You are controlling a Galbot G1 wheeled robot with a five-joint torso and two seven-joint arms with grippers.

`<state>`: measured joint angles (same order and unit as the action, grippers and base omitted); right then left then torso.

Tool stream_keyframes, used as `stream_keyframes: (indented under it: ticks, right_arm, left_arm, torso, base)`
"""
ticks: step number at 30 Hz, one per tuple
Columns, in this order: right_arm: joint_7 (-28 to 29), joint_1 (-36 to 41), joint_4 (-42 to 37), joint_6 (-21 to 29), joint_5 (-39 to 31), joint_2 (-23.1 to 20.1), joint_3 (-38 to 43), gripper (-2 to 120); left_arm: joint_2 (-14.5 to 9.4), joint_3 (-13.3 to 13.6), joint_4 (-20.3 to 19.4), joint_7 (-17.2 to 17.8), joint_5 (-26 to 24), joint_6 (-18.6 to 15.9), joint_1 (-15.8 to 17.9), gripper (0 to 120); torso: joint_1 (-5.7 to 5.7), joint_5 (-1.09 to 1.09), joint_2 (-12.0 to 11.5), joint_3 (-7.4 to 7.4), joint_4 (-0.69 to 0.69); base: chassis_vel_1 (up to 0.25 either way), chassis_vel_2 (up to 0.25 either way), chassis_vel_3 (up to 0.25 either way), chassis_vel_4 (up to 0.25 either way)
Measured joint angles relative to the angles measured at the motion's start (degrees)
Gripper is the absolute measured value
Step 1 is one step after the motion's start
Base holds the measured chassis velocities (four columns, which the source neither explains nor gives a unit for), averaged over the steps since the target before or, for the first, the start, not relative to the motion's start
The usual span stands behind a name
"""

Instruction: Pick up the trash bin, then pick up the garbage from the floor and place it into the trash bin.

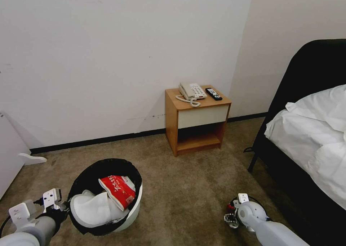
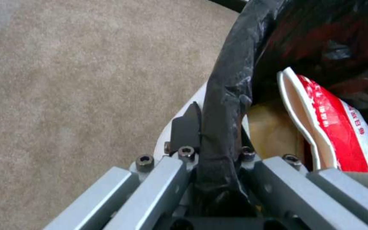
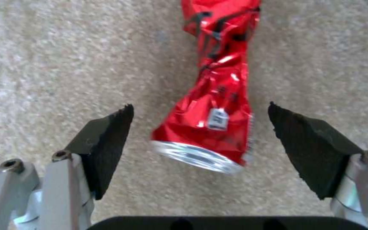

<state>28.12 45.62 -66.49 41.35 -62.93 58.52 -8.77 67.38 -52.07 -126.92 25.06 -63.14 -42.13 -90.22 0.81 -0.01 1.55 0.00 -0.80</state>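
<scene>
The trash bin (image 1: 136, 204), white with a black bag over its rim, is tilted at the lower left of the head view. Inside lie a white slipper (image 1: 93, 207) and a red snack packet (image 1: 119, 191). My left gripper (image 1: 62, 207) is shut on the bin's bag-covered rim (image 2: 222, 105), one black pad (image 2: 186, 127) outside the wall. The packet (image 2: 341, 127) and a brown cardboard scrap (image 2: 273, 131) show inside. My right gripper (image 1: 230, 217) hangs low over the carpet, open, its fingers on either side of a crushed red can (image 3: 214, 95) lying on the floor without touching it.
A wooden nightstand (image 1: 196, 121) with a phone (image 1: 191, 91) and a remote (image 1: 213, 94) stands against the far wall. A black-framed bed (image 1: 310, 138) with white bedding fills the right side. A white panel (image 1: 9, 148) stands at the left edge. Open carpet lies between.
</scene>
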Motion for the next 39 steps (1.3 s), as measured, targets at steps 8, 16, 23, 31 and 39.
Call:
stream_keyframes:
  ticks: [8,16,23,31,39]
  right_arm:
    - [-0.2,-0.4,1.7,-0.7,1.3,1.2,-0.2,67]
    - [-0.6,0.0,3.0,-1.1,2.4,2.0,0.3,51]
    - [-1.4,0.5,3.2,-1.7,3.3,1.7,0.5,51]
    - [-0.3,1.5,-0.7,-1.5,2.6,-0.7,0.7,50]
    - [2.9,3.1,-14.8,-0.9,-1.5,-6.6,3.1,50]
  left_arm:
    - [-0.1,0.0,-0.1,0.0,0.0,0.0,-0.2,1]
    - [0.0,0.1,-0.2,0.1,0.1,0.0,-0.2,1]
    - [0.1,0.1,-0.3,0.1,0.2,0.0,-0.3,1]
    - [0.2,0.6,-0.2,0.2,0.3,0.0,0.0,1]
    - [0.0,0.9,-0.1,0.4,0.0,0.0,0.6,1]
  torso:
    - [0.0,0.01,0.0,0.0,0.0]
    - [0.0,-0.01,0.0,-0.01,0.0]
    - [0.0,0.02,0.0,-0.01,0.02]
    - [0.0,0.02,0.0,0.0,-0.02]
    - [0.0,0.0,0.0,0.0,-0.02]
  base:
    - [0.0,0.0,0.0,0.0]
    - [0.0,0.0,0.0,0.0]
    - [0.0,0.0,0.0,0.0]
    - [0.0,0.0,0.0,0.0]
    - [0.0,0.0,0.0,0.0]
